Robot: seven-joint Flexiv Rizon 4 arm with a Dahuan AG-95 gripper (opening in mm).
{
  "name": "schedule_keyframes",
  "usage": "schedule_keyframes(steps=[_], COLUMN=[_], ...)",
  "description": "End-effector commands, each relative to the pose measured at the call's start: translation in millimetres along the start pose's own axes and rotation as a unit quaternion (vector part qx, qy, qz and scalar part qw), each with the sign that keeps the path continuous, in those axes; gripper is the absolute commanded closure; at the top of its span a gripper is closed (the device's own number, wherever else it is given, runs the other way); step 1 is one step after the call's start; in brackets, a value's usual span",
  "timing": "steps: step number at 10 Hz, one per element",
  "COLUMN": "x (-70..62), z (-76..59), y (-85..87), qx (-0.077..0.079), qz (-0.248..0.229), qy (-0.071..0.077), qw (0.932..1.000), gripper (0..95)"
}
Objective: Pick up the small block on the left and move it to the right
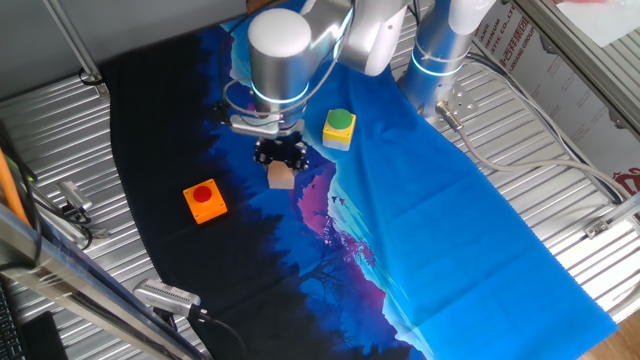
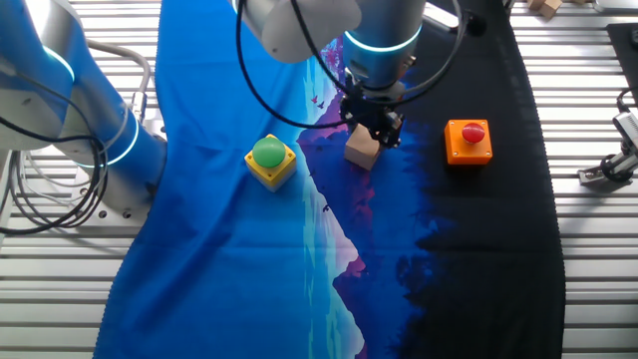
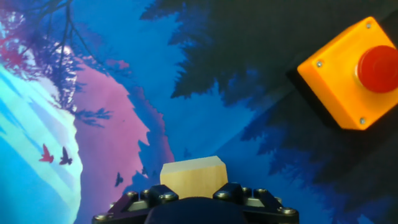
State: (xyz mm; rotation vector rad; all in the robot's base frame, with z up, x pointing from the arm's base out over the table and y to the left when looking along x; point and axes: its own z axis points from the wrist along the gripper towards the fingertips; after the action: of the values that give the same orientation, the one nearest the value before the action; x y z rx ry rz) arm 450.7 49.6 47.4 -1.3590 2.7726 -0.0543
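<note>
1. Claw point(image 2: 375, 128) is closed on the small block point(image 2: 362, 150), which sits directly below it between the fingers; whether the block is lifted off the surface point(image 2: 478, 249) cannot be told.
2. Block location is noted between the orange block with red button point(image 2: 469, 141) and the yellow block with green button point(image 2: 271, 161).
3. No long axis is seen on the cube.
4. Writing on a panel in the background is not legible.
</note>
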Motion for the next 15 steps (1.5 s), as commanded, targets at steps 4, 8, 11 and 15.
schedule_keyframes(steps=[4,8,11,15], x=[7.7,13.0,22.3,11.7], z=[-14.3,-41.1,-52.6,-81.0], y=[-7.3,-6.9,4.5,34.3], qx=[0.008,-0.001,-0.006,-0.029], qz=[0.008,0.057,0.08,0.15], qy=[0.031,0.035,0.032,0.048], qw=[0.9995,0.9978,0.9963,0.9871], gripper=[95.0,95.0,95.0,95.0])
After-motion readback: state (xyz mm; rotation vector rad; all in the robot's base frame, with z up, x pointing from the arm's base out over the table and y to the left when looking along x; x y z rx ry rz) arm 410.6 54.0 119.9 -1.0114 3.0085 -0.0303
